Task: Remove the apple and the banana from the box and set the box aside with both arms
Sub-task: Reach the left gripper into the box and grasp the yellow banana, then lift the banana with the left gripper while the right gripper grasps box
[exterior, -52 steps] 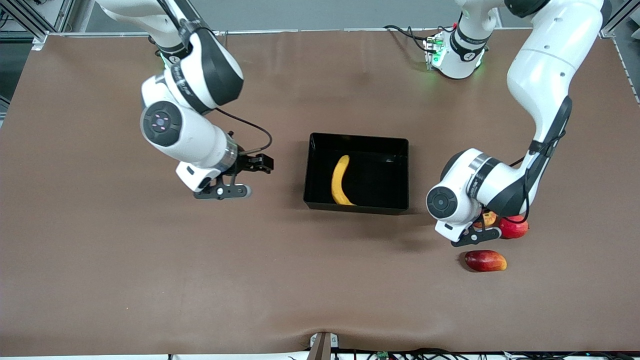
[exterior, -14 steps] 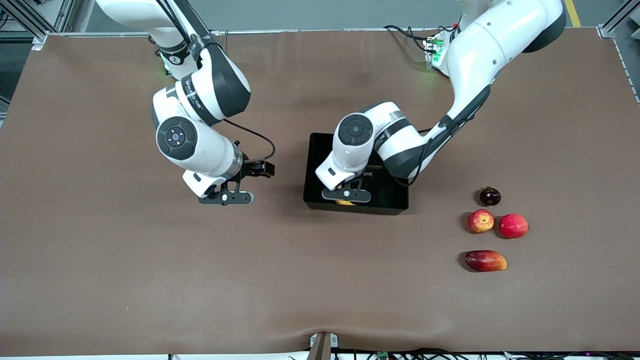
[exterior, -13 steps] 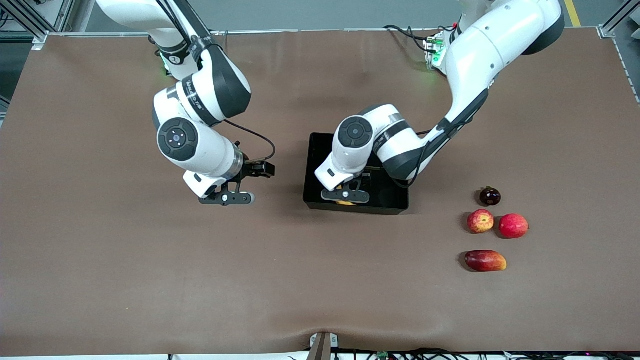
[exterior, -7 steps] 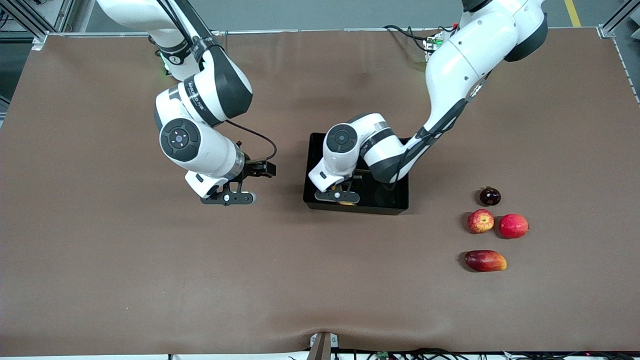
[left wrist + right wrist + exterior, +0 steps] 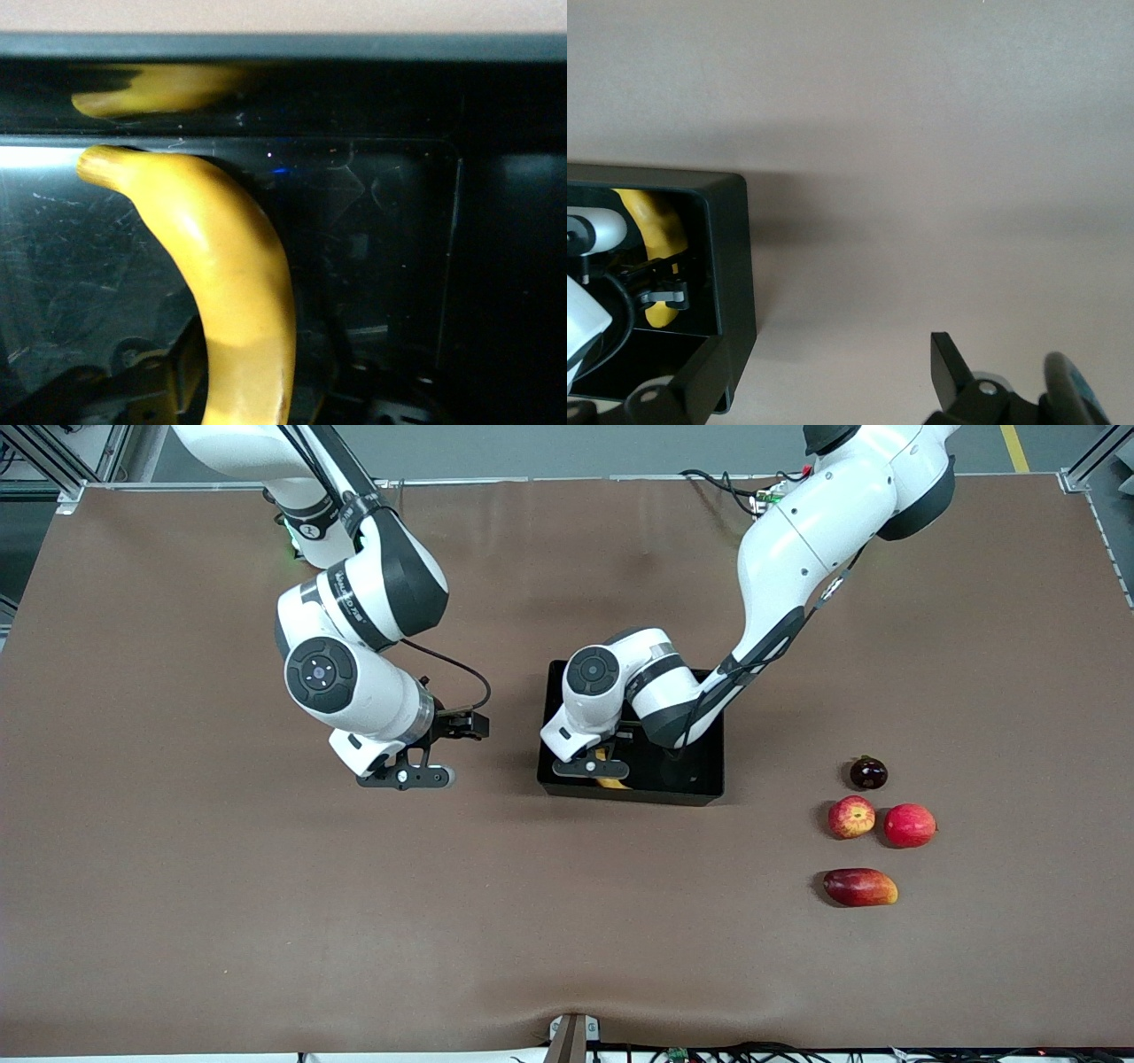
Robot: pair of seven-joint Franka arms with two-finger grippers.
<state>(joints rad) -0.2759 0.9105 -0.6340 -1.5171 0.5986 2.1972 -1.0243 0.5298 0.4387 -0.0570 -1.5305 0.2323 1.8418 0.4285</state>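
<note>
- Hanging over the worktop (image 5: 266, 912) just beside the box (image 5: 656, 793), toward the right arm's end, your right hand (image 5: 403, 777) is released. Its fingers stand wide apart with nothing between them, and that arm waits.
- The box sits mid-worktop, and your banana (image 5: 230, 292) lies inside it on the glossy black floor, one tip close to a wall.
- Your left hand (image 5: 592, 766) is down in the box, right over the banana, which runs in beneath it. It is closing but has not yet clenched on the fruit.
- Your apple (image 5: 851, 817) rests on the worktop outside the box, toward the left arm's end and nearer the front camera than the box.
- A plain red fruit (image 5: 910, 825) lies just beside the apple, a small dark fruit (image 5: 868, 772) a little farther from the camera, and a mango (image 5: 860, 887) nearer to it.
</note>
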